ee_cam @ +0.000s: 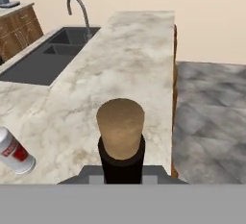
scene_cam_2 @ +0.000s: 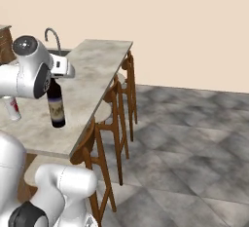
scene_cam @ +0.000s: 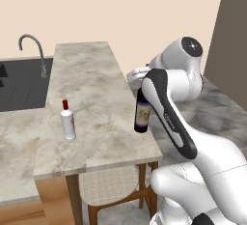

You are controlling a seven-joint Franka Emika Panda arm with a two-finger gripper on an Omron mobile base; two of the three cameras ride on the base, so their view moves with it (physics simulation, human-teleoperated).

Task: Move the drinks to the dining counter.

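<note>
The wine bottle (scene_cam: 142, 114) stands upright at the middle of the left base view, over the right edge of the dining counter (scene_cam: 91, 93); whether its base touches the slab or hangs just above cannot be told. The arm crosses in front of its neck there, so the grip itself is hidden. In the right base view the same bottle (scene_cam_2: 56, 105) sits left of centre with its pale label facing the camera, and the gripper (scene_cam_2: 54, 78) comes onto its neck from the left, half covered by the round white joint. The fingers are closed in on the bottle's neck. The hand view looks forward and slantwise down over the bottle's top: its tan cork (ee_cam: 120, 128) and dark neck fill the lower middle, with the counter (ee_cam: 129, 64) running away to the top of the frame.

The small white bottle (scene_cam: 68, 120) with the red cap stands on the counter at the left of centre in the left base view, well apart from the wine bottle. The right base view catches only a sliver of it (scene_cam_2: 12, 108) at the left edge behind the arm, and the hand view shows it (ee_cam: 14, 152) at the lower left.

A dark sink (scene_cam: 19, 84) with a curved tap (scene_cam: 33, 50) lies beyond the counter at upper left. The right base view shows the row of wooden stools (scene_cam_2: 114, 119) along the counter's right edge and the grey tiled floor (scene_cam_2: 194, 148).
</note>
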